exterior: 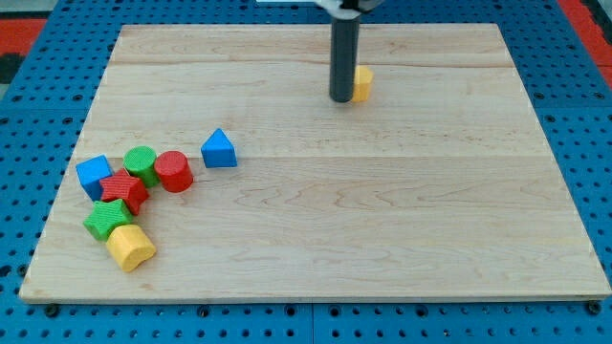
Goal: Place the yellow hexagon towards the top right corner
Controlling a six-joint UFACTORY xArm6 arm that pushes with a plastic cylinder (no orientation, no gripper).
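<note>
Tip (341, 98) touching left side of yellow hexagon (362, 83), far centre-right of board (402, 239), well short of far right corner; no claw, bare rod only; off-centre push likely to spin hexagon aside or slip past it.

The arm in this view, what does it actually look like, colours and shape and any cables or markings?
Only its lower end shows: a straight, dark grey to black cylindrical rod with a smooth matte surface, hanging from a paler, whitish fitting cut off at the view's top. My tip is blunt and flat. No cables, labels or markings are visible on it.
</note>
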